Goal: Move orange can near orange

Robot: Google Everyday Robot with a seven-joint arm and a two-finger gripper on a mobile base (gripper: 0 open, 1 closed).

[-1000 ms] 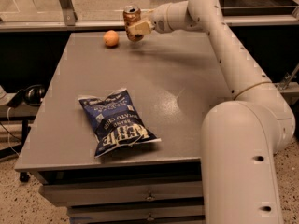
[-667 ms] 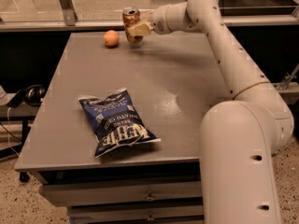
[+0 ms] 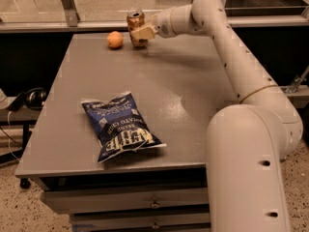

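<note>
The orange can (image 3: 135,21) stands upright close to the tabletop's far edge, left of its middle. The gripper (image 3: 138,35) is opening its 2 fingers around the can's lower half. The orange (image 3: 115,39) sits just beside the can, toward the far-left corner, not touching it. Open grey table (image 3: 193,86) runs to the right edge. 1 closed blue chip bag (image 3: 120,127) lies near the front-left corner.

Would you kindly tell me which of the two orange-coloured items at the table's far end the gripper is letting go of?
The orange can, taller with a silver top; the gripper is letting go of it. The round orange sits free beside it.
</note>
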